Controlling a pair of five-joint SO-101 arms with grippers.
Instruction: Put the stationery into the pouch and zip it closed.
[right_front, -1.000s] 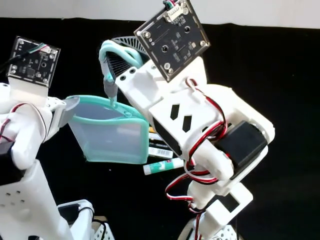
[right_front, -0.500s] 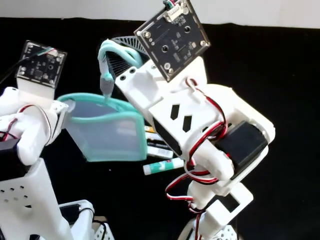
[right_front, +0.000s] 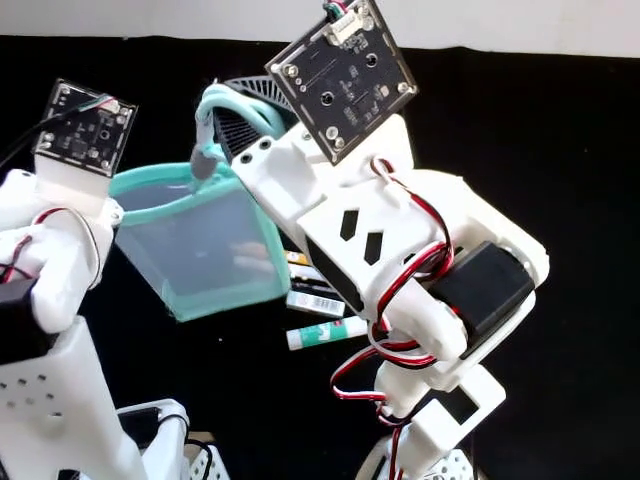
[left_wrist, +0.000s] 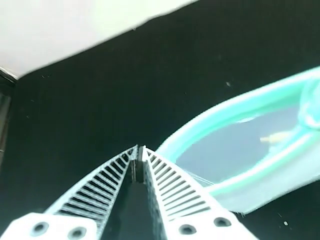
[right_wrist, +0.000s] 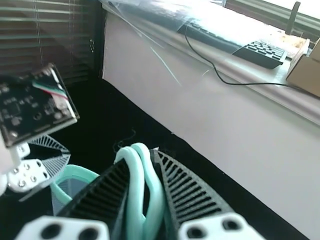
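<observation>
Inside right gripper (right_wrist: 142, 156), pouch loop (right_wrist: 139, 210) clamped.

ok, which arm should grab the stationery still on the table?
Left, probably. The right gripper is shut on the teal loop, holding the pouch up. The left gripper is shut with nothing visibly between its fingers. The stationery lies just beside the pouch.

Stationery (right_front: 320, 333) half behind pouch (right_front: 195, 250) and right arm (right_front: 400, 250); pouch's far end past the left wrist view's edge.
</observation>
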